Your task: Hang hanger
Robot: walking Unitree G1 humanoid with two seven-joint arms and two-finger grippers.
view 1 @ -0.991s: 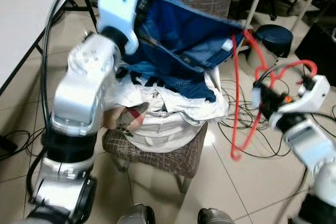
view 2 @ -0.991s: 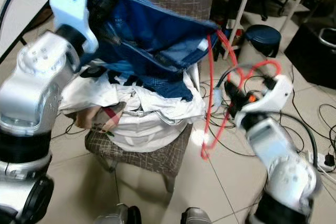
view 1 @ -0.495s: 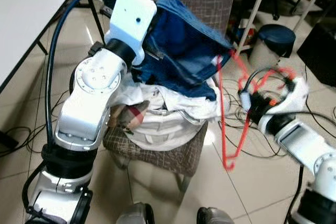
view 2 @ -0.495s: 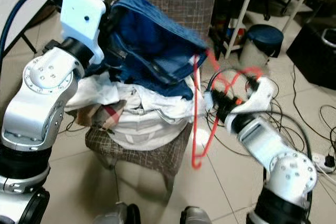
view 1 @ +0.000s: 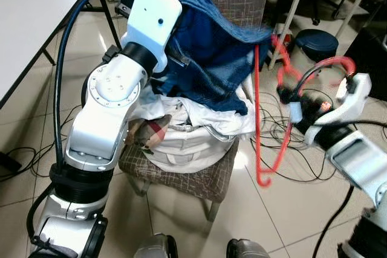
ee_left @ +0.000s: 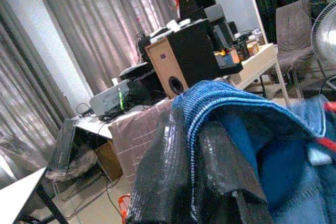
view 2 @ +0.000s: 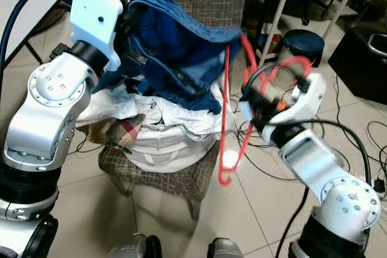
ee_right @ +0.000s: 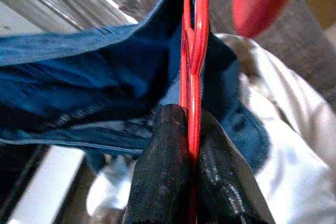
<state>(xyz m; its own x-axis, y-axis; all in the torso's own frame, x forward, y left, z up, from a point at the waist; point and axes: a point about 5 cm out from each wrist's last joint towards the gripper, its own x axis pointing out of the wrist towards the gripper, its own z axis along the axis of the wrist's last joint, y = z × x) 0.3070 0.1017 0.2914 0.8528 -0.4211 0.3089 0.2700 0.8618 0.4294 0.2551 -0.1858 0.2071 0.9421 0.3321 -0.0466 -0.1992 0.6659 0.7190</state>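
Since half a second back the right gripper (view 2: 254,102) has swung the red hanger (view 1: 259,113) up and in: its top arm now sits against the raised edge of the blue jeans (view 1: 208,52), where it already was before, only a bit lower. Looks like the hanger is being fed into the garment opening, so the task is still at the loading stage, nothing hung on any rail yet. Right claw is pinched tight on the hanger wire; the right wrist view shows both black fingers (ee_right: 168,182) closed with the red wire running out between them straight ahead into the denim. The hanger's long side drops below that claw, ending near the floor tiles (view 1: 290,203). Left gripper (ee_left: 199,177) holds up high, above and beyond the pile of pale clothes (view 1: 193,131) on the chair (view 1: 199,182), clamped on the jeans waistband, which folds over its fingertips. Left arm is bent sharply, forearm up; right arm reaches across, wrist cocked toward the denim. Motion blur on the hanger hook, so exact contact is uncertain.
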